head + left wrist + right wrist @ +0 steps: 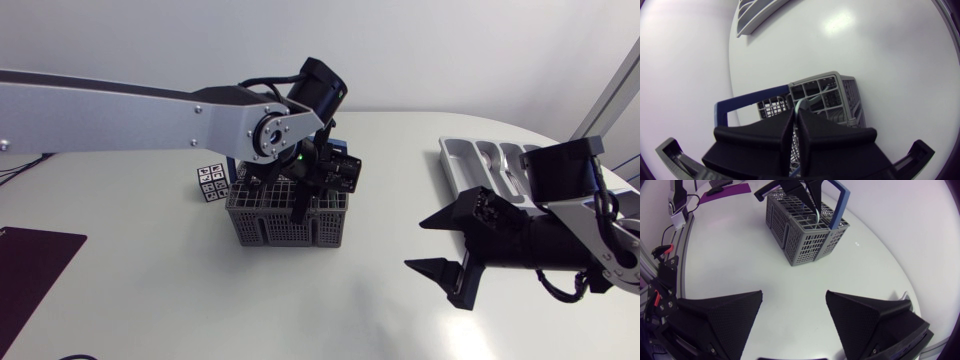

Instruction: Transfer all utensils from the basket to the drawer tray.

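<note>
Pinching a thin pale utensil upright inside the grey basket, the left gripper is clamping its fingers nearly together on it, probably to draw it straight up. The right gripper is hanging with fingers wide apart, the drawer tray beside its wrist.

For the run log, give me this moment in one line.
left hand shut on utensil in basket | right hand open near tray

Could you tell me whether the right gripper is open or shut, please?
Open: the right gripper has its fingers spread wide over the table, nothing between them.
</note>
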